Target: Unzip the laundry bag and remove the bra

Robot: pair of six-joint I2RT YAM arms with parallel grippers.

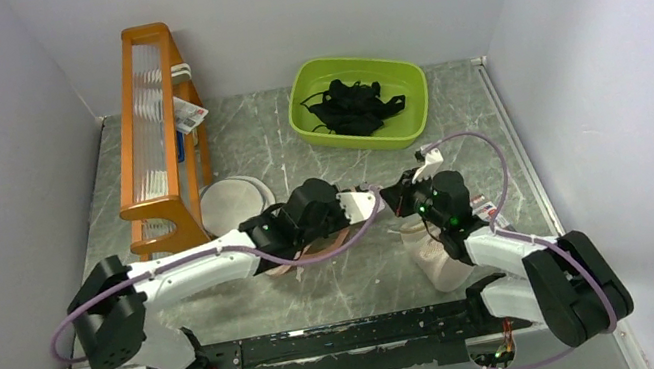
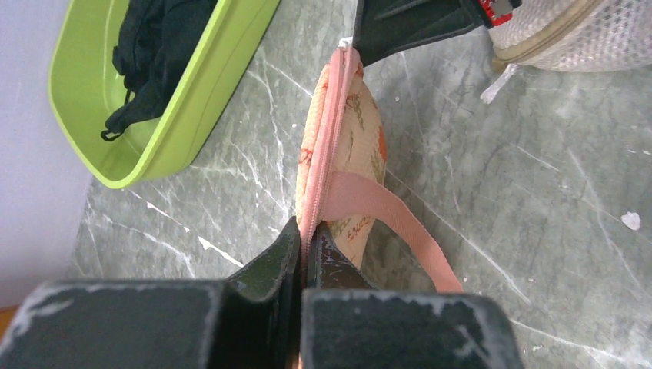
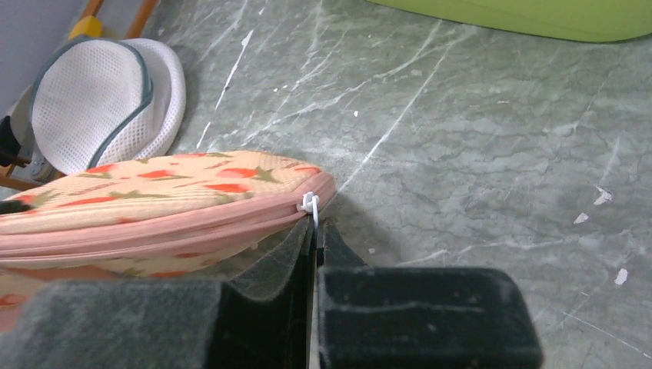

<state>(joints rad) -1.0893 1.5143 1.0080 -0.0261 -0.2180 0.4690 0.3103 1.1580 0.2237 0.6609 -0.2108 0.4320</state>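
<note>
The laundry bag (image 2: 350, 146), cream with orange-pink leaf print and a pink zip edge, is held up between my grippers over the marble table; its zip looks closed. My left gripper (image 2: 309, 234) is shut on the bag's pink zip edge at the near end, next to a pink strap (image 2: 400, 215). My right gripper (image 3: 315, 231) is shut on the white zip pull (image 3: 310, 203) at the bag's other end (image 3: 154, 204). In the top view the two grippers (image 1: 375, 202) (image 1: 397, 201) face each other and the bag (image 1: 319, 249) is mostly hidden under the left arm. The bra is hidden.
A green tub (image 1: 359, 103) holding black strappy garments (image 1: 354, 103) stands at the back. An orange rack (image 1: 157, 133) stands at the back left, with a round grey-white mesh disc (image 1: 233, 201) beside it. A plain beige mesh pouch (image 1: 438, 261) lies under the right arm.
</note>
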